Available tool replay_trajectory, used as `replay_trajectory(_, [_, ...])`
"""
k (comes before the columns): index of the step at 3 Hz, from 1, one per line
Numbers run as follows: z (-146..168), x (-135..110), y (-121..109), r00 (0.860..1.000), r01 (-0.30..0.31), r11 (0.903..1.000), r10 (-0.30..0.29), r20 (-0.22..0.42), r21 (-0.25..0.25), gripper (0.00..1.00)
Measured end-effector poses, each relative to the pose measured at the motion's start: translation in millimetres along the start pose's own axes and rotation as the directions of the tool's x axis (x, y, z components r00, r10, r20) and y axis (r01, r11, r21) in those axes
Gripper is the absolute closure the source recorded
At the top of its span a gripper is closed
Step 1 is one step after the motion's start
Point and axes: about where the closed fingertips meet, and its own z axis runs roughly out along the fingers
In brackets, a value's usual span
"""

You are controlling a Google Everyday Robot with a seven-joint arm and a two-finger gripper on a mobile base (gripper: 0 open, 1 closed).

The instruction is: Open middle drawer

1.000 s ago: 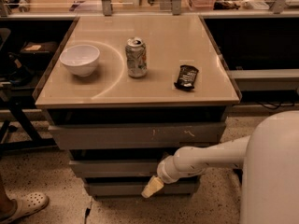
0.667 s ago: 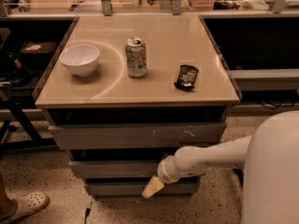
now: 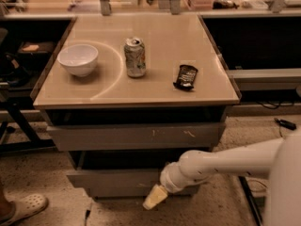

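The middle drawer (image 3: 108, 178) is the plain grey front second from the top of the cabinet, with a dark gap above it. The scratched top drawer front (image 3: 136, 135) is above it. The narrower lowest front (image 3: 113, 192) is below it. My gripper (image 3: 154, 197) is pale and points down-left on the end of my white arm (image 3: 221, 161). It is in front of the lower edge of the middle drawer, right of centre. The arm covers the right part of the middle and lowest fronts.
On the beige cabinet top (image 3: 155, 91) stand a white bowl (image 3: 78, 59), a drink can (image 3: 135, 57) and a dark snack packet (image 3: 186, 76). A shoe (image 3: 23, 206) is on the floor at the lower left. Dark shelving flanks both sides.
My gripper and wrist sit a little further out from the cabinet than a second ago. The middle drawer has come further out, and the things on top have not moved.
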Motion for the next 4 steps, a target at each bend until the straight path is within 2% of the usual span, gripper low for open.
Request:
replay_trajectory(1, [-28,23,49,0.998,-0.049,0.9955,0.047,-0.032,-0.080,0.00])
replay_trajectory(2, [-62,46,106,0.994,-0.100,0.9794,0.089,-0.070,-0.176,0.00])
replay_trajectory(3, [-64,49,110,0.993,-0.107,0.9768,0.095,-0.076,-0.185,0.00])
replay_trajectory(4, [-69,37,101,0.995,-0.090,0.9844,0.082,-0.058,-0.151,0.00])
